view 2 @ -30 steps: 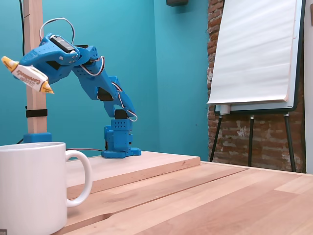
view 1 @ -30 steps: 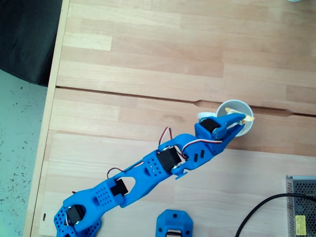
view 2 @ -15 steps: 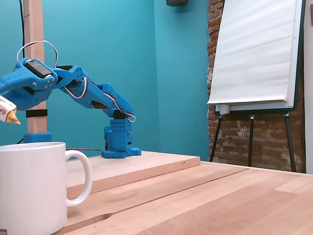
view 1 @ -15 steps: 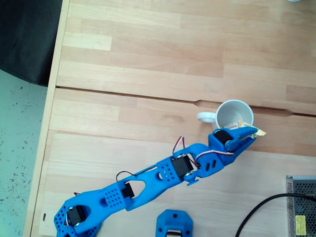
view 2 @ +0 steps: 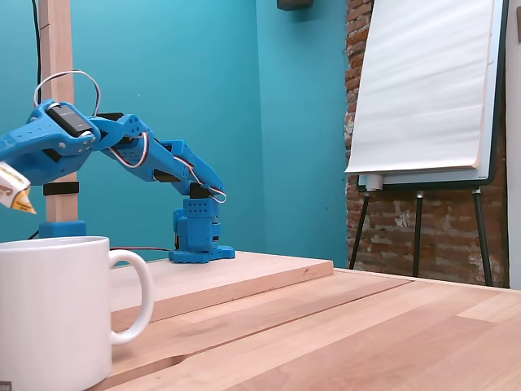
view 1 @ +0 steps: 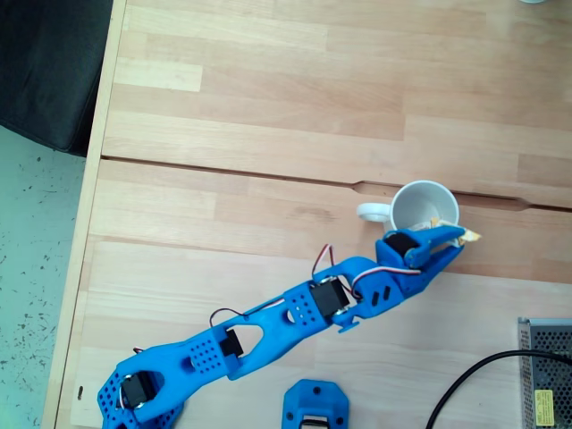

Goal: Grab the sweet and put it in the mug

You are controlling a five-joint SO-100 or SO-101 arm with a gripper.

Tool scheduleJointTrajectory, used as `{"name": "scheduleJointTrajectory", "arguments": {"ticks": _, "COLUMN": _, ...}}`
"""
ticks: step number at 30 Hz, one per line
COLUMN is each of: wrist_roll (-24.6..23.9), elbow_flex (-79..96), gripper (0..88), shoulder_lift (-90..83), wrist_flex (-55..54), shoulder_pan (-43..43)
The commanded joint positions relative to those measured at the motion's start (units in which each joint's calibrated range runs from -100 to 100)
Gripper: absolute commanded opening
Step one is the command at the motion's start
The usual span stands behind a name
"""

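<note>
sweet [view 1: 465, 236]: clamped in the end effector [view 1: 454, 238], over the mug's near-right rim in the top-down fixed view; one twisted end pokes outward.
mug [view 1: 426, 207]: upright on the counter [view 1: 268, 107], handle left, inside white.
end effector: shut on sweet, held above rim height for a drop.

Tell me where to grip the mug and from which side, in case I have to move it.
Take the mug by its loop handle, coming from the left in the top-down fixed view. The handle sticks out on that side with bare table around it. The gripper hangs over the opposite rim, holding the sweet, so the right side and the top are crowded.
</note>
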Motion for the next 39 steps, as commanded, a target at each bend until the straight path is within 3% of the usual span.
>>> {"name": "scheduleJointTrajectory", "arguments": {"ticks": 1, "wrist_roll": -0.05, "elbow_flex": -2.87, "gripper": 0.0, "shoulder_lift": -2.19, "wrist_flex": -1.06, "shoulder_pan": -1.33}}
{"name": "scheduleJointTrajectory", "arguments": {"ticks": 22, "wrist_roll": 0.34, "elbow_flex": -3.14, "gripper": 0.0, "shoulder_lift": -2.7, "wrist_flex": -1.14, "shoulder_pan": -3.01}}
{"name": "scheduleJointTrajectory", "arguments": {"ticks": 27, "wrist_roll": 0.34, "elbow_flex": -3.14, "gripper": 16.0, "shoulder_lift": -2.7, "wrist_flex": -1.22, "shoulder_pan": -3.01}}
{"name": "scheduleJointTrajectory", "arguments": {"ticks": 33, "wrist_roll": -0.2, "elbow_flex": -3.14, "gripper": 29.1, "shoulder_lift": -2.7, "wrist_flex": -1.22, "shoulder_pan": -2.93}}
{"name": "scheduleJointTrajectory", "arguments": {"ticks": 36, "wrist_roll": -0.29, "elbow_flex": -3.14, "gripper": 29.1, "shoulder_lift": -2.79, "wrist_flex": -1.22, "shoulder_pan": -2.93}}
{"name": "scheduleJointTrajectory", "arguments": {"ticks": 39, "wrist_roll": -0.29, "elbow_flex": -3.41, "gripper": 22.8, "shoulder_lift": -2.88, "wrist_flex": -1.14, "shoulder_pan": -2.86}}
